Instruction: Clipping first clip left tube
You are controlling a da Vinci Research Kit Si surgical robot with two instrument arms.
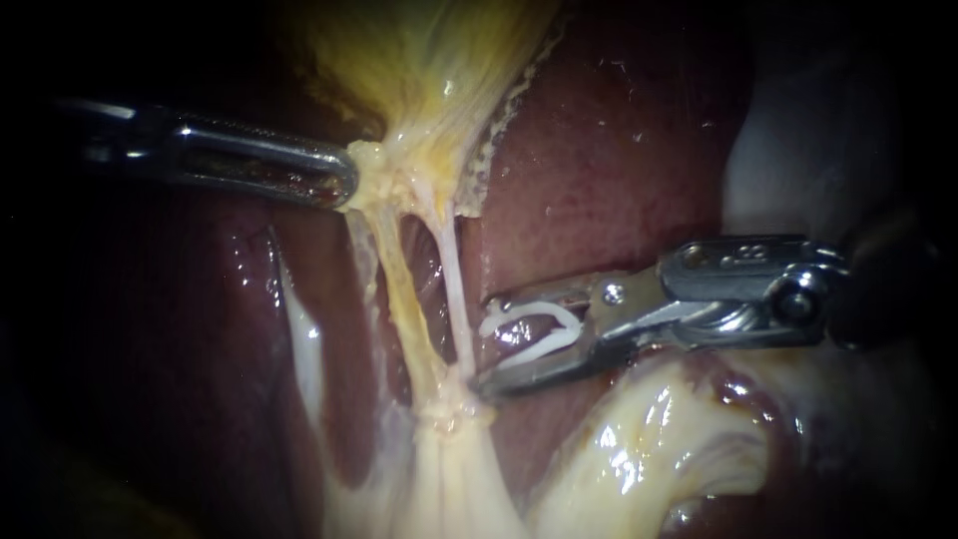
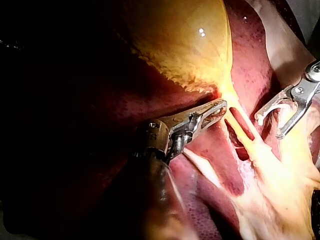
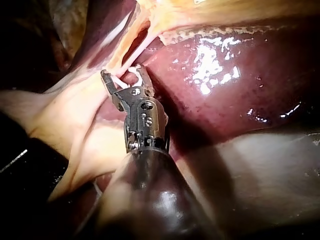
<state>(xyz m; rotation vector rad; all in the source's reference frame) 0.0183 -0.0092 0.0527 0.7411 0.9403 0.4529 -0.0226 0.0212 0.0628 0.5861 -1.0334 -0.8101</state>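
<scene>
Near the middle of the endoscope view, two strands run down side by side from the yellow, glistening gallbladder (image 1: 429, 60) to a pale knot of tissue below. The thicker, yellowish left tube (image 1: 399, 289) and the thin, whitish right tube (image 1: 454, 289) have a dark gap between them, and the dark red, smooth liver (image 1: 599, 150) lies behind. My left instrument (image 1: 344, 185), a slim steel shaft with long slotted jaws, comes in level from the left. Its jaws are clamped together on the lumpy yellow tissue where the gallbladder narrows, just above the top of both tubes, and my left wrist view shows the same grip (image 2: 222, 106). My right instrument (image 1: 486, 344), with a bright metal hinged head, comes in from the right. Its jaws stand wide apart with a white, V-shaped plastic clip (image 1: 496, 321) seated between them, touching both jaws. The mouth of the clip faces the tubes. The jaw tips lie just beside the right tube, the lower tip close to the knot, and neither tube is inside the clip. The left tube sits beyond the right one from the clip, bare along its length. Small stamped marks show on the right instrument's head, but I cannot make them out. Below that instrument lies a fold of creamy, wet fatty tissue (image 1: 649, 449).
</scene>
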